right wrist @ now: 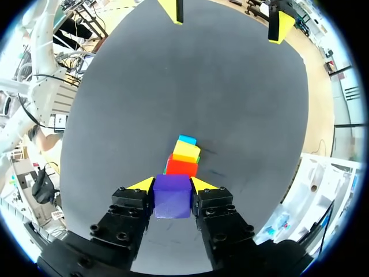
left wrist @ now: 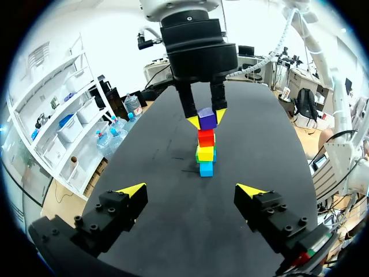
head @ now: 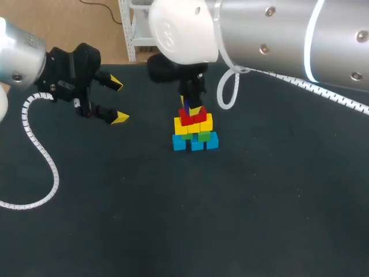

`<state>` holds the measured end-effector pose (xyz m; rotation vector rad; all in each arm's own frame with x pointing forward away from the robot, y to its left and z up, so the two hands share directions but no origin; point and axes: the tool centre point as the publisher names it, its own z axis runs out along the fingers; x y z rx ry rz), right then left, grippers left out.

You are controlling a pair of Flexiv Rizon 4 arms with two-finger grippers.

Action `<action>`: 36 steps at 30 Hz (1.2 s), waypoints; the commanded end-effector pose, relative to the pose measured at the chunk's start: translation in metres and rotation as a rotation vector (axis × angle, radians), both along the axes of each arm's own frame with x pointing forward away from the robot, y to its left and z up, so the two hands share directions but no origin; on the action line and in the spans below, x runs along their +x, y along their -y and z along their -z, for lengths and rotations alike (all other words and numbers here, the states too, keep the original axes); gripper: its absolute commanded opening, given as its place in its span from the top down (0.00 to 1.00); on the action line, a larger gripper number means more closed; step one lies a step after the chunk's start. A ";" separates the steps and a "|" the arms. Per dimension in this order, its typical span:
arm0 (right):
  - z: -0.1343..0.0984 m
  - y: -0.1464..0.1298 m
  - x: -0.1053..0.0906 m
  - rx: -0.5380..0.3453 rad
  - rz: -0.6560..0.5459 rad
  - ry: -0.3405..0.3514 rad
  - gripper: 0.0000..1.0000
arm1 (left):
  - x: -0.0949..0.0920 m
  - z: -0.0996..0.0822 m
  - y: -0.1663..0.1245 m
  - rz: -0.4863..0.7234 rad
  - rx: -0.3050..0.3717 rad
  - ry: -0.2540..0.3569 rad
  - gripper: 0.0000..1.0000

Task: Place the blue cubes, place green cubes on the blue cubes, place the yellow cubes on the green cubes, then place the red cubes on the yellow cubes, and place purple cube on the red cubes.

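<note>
A cube stack stands mid-table: blue cubes at the bottom, green cubes, yellow cubes, then red cubes on top. My right gripper is shut on a purple cube, right above the red cubes. In the left wrist view the purple cube sits between the right gripper's yellow tips, at or just over the red cube; I cannot tell whether they touch. My left gripper hangs open and empty to the stack's left, well apart from it.
The black table shows no other loose objects. A white coiled cable hangs from the left arm over the table's left side. Another cable loops off the right arm just beside the stack.
</note>
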<state>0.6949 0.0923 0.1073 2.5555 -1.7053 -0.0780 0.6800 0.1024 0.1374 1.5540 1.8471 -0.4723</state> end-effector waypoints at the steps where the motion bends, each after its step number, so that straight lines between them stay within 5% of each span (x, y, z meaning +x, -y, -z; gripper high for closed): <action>1: 0.001 0.001 0.000 0.003 -0.002 0.002 1.00 | -0.001 0.001 -0.002 0.003 -0.007 0.006 0.00; 12: 0.000 0.001 -0.001 -0.001 -0.001 0.002 0.98 | -0.001 0.001 -0.002 0.003 -0.007 0.006 0.00; 13: 0.000 0.001 -0.001 -0.001 -0.003 0.002 0.89 | -0.001 0.001 -0.002 0.003 -0.007 0.006 0.00; 15: -0.001 0.000 0.000 -0.001 -0.004 0.002 0.57 | -0.001 0.001 -0.002 0.003 -0.007 0.006 0.00; 16: -0.001 -0.001 0.000 -0.001 -0.005 0.003 0.00 | -0.001 0.001 -0.002 0.003 -0.007 0.006 0.00; 24: -0.008 0.001 0.002 -0.002 0.001 0.023 0.00 | -0.001 0.001 -0.002 0.003 -0.007 0.006 0.00; 30: -0.027 0.004 0.013 0.046 0.008 0.144 0.00 | -0.001 0.001 -0.002 0.003 -0.007 0.006 0.00; 36: -0.027 0.004 0.013 0.046 0.008 0.144 0.00 | -0.001 0.001 -0.002 0.003 -0.007 0.006 0.00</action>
